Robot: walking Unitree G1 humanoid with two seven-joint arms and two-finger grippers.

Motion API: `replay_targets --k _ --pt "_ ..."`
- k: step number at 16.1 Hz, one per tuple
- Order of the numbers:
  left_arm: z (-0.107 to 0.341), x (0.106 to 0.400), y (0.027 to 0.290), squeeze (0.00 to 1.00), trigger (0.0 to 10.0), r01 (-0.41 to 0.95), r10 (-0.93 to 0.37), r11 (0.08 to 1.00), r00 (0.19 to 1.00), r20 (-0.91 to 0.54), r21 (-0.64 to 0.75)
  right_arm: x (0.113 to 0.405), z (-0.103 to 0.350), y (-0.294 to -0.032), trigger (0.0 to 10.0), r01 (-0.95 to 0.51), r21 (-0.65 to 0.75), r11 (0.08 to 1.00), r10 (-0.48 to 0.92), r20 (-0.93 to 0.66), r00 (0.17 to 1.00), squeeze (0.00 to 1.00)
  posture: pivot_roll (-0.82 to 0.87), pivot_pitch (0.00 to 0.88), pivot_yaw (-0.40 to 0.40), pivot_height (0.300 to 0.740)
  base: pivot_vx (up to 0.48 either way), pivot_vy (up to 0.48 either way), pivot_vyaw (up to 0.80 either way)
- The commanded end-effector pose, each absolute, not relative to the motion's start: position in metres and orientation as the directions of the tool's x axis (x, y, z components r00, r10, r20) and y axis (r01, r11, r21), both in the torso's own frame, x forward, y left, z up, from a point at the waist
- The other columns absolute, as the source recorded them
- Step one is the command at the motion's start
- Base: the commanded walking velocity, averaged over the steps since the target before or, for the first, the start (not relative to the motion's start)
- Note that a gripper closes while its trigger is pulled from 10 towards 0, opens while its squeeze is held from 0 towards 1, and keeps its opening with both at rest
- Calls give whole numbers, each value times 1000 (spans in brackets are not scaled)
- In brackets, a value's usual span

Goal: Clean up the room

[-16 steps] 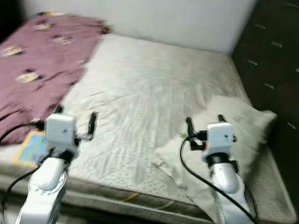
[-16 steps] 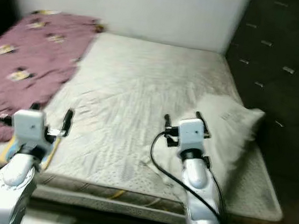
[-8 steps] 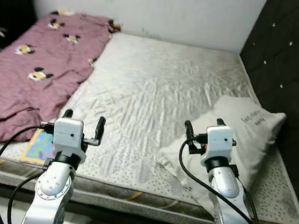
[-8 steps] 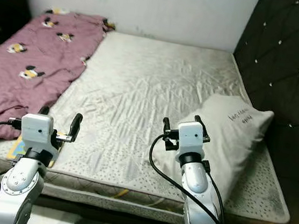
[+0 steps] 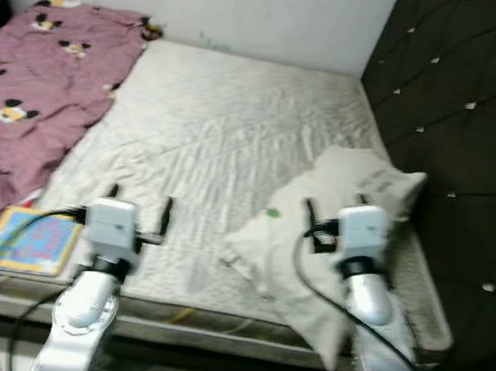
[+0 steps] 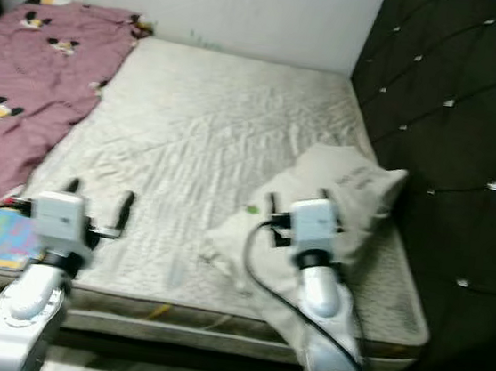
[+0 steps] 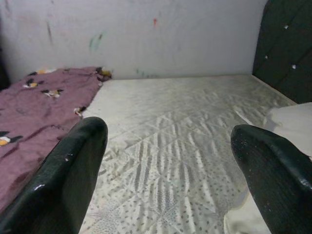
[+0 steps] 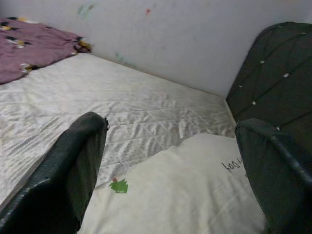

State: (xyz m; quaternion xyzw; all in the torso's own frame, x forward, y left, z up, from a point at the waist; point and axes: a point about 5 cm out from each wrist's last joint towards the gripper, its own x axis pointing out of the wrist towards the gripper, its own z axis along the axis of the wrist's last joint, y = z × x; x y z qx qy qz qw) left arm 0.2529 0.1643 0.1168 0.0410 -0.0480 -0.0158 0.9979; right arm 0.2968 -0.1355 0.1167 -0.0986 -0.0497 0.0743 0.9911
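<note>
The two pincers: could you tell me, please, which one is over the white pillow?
The right pincer, open above the white pillow near the black tufted headboard; the left pincer is over bare grey mattress.

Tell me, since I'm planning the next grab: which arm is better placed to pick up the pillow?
Right, probably. The right gripper hangs open directly over the pillow, while the left gripper sits over bare mattress, well off to the side.

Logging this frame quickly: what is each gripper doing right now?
Left gripper: open, holding nothing, above the white quilted mattress.
Right gripper: open, holding nothing, above the cream pillow.
</note>
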Motion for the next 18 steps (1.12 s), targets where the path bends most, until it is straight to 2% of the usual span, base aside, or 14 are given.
replay_targets --k 1,5,10,18 --pt "118 253 159 0 10000 45 -53 996 994 96 77 297 121 -144 10000 -110 -215 971 132 90 987 0 -27 58 -48 740 0 -371 0" --pt "119 254 158 0 10000 46 -53 996 994 99 79 297 120 -145 10000 -109 -217 970 131 86 988 0 -28 60 -49 740 0 -352 0" --pt "122 252 151 0 10000 121 -125 992 984 130 40 298 121 -146 10000 -110 -218 970 131 84 988 0 -32 60 -49 740 0 0 0" --pt "124 251 148 0 10000 159 -161 987 976 144 23 301 122 -144 10000 -117 -220 969 139 87 986 0 -32 58 -49 740 318 0 0"
